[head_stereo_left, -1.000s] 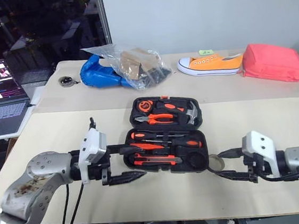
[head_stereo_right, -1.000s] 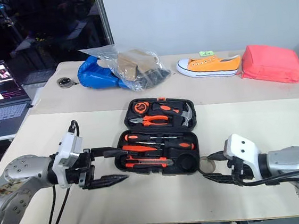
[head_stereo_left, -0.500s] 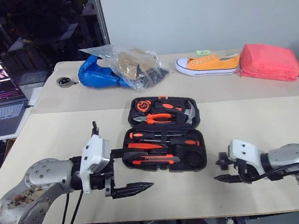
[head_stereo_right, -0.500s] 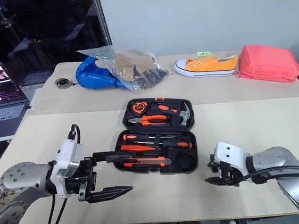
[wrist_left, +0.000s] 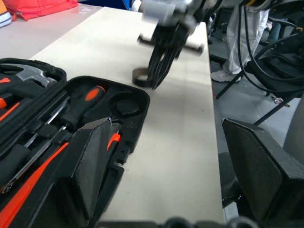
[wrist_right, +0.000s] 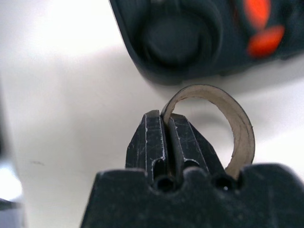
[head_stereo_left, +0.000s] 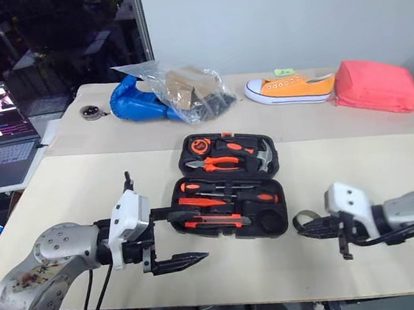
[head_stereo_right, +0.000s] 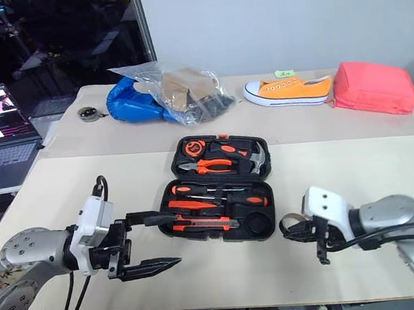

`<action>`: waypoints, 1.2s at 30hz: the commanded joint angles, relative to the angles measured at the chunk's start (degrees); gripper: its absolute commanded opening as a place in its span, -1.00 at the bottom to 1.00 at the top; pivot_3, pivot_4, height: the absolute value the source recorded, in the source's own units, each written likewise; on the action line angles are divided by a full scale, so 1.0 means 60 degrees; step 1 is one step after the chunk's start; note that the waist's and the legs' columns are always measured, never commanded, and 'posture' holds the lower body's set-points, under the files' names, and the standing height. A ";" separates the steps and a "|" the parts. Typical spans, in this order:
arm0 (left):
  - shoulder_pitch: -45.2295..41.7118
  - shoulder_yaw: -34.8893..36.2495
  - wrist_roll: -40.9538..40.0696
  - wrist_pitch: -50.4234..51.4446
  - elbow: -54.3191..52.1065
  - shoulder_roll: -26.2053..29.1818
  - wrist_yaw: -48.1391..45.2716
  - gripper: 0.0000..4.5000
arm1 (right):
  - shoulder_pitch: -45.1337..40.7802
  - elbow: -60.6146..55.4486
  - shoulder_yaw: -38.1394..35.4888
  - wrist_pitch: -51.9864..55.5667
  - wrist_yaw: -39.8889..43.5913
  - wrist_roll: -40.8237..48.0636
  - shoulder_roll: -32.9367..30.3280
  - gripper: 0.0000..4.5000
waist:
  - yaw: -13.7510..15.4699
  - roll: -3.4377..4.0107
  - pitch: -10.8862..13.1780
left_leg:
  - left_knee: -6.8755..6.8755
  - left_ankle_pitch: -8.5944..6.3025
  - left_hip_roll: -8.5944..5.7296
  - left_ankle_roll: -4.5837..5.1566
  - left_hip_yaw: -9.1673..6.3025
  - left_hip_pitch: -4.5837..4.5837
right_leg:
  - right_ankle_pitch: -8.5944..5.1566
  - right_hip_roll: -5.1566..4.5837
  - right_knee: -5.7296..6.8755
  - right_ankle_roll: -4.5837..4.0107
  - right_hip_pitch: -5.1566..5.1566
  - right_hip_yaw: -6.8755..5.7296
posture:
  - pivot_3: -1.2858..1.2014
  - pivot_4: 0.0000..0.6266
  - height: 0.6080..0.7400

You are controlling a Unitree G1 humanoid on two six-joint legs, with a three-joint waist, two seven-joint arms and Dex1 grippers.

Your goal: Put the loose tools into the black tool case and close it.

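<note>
My right fingers (wrist_right: 166,142) pinch the tape roll's (wrist_right: 237,128) thin wall (light, stiff, judging by looks); left fingers (head_stereo_left: 175,240) spread beside the open case (head_stereo_left: 230,197).

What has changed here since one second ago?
The right claw shut on the wall of the tape ring beside the black tool case. The left claw stayed open in place; the case stayed open.
</note>
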 commanded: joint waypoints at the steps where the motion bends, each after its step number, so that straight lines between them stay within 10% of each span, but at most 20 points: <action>1: 0.0027 0.0420 -0.0581 0.0204 -0.0557 0.0211 0.0213 0.77 | -0.1435 -0.0577 0.1047 0.0467 -0.0118 0.0151 0.0253 -0.99 | -0.0097 -0.0009 0.0005 | 0.0000 0.0000 0.0000 0.0000 -0.0008 0.0006 | 0.0003 0.0002 0.0002 -0.0003 0.0001 -0.0001 | 0.03 -0.52 1.00; 9: 0.0674 0.1314 -0.1364 0.0489 -0.1149 0.0672 0.0486 0.77 | -0.3445 0.0793 0.4067 0.0125 -0.0161 -0.1849 0.1085 -0.99 | -0.0117 -0.0013 0.0015 | 0.0000 0.0003 -0.0001 0.0000 -0.0003 -0.0002 | 0.0021 -0.0002 0.0005 -0.0036 -0.0013 -0.0009 | 0.03 -0.52 1.00; 24: 0.1960 0.1883 -0.1189 0.0112 -0.1595 0.0668 0.0917 0.77 | -0.4015 0.1441 0.5195 0.0409 0.1048 -0.2359 0.1059 -0.99 | -0.0121 -0.0010 0.0016 | -0.0016 0.0002 -0.0010 0.0001 -0.0031 0.0005 | 0.0036 -0.0017 0.0003 -0.0073 -0.0011 -0.0017 | 0.03 -0.52 1.00; 32: 0.1937 0.1928 -0.1172 0.0129 -0.1374 0.0699 0.1070 0.77 | -0.3948 0.1533 0.4458 0.0096 0.0870 -0.2032 0.1442 0.17 | -0.0060 -0.0010 0.0016 | -0.0029 0.0000 -0.0014 0.0001 -0.0034 -0.0003 | 0.0032 -0.0021 -0.0002 -0.0078 -0.0016 -0.0025 | 0.03 -0.52 1.00; 36: 0.1374 0.1745 -0.1250 0.0551 -0.0792 0.0359 0.2162 0.77 | -0.3777 0.1032 0.2878 0.0756 0.0467 -0.0598 0.1972 0.17 | -0.0053 -0.0010 0.0017 | -0.0030 0.0000 -0.0012 0.0001 -0.0042 -0.0003 | 0.0033 -0.0018 0.0005 -0.0081 -0.0016 -0.0026 | 0.03 -0.52 1.00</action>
